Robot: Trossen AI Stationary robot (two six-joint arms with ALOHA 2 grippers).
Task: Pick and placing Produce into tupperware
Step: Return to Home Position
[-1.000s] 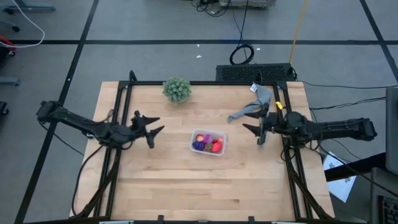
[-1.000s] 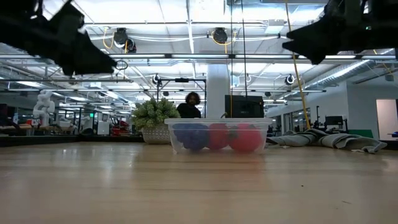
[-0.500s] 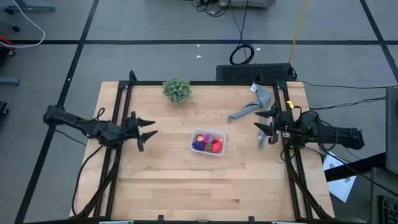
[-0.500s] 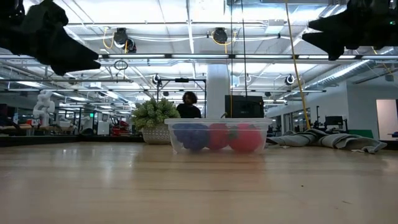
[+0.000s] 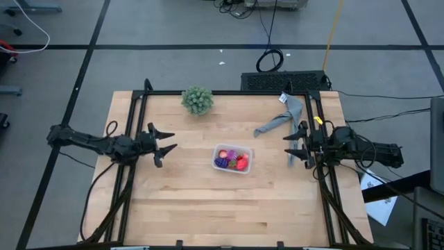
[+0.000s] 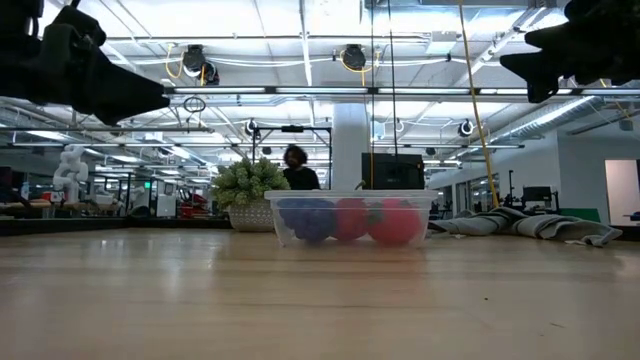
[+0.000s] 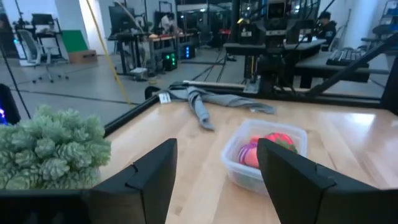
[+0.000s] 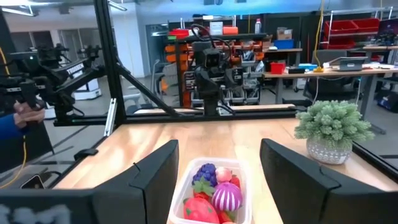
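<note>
The tupperware [image 6: 349, 197] is clear glossy plastic on a matt pale wood table [image 5: 187, 201], near a soft grey cloth [image 5: 276, 123].

- The left arm [image 5: 90, 141] and right arm [image 5: 368, 149] are matt black, slim and jointed, thicker at the joints.
- The left gripper [image 5: 168, 142] and right gripper [image 5: 288, 148] are black too, spiky in outline from above.
- Close up, the left fingers [image 7: 155, 180] and right fingers [image 8: 155, 180] are broad, flat, dark grey plates with bevelled edges.
- Thin black cables [image 5: 110, 128] loop off the arms.
- A small yellow tag [image 5: 318, 120] shows by the right wrist.
</note>
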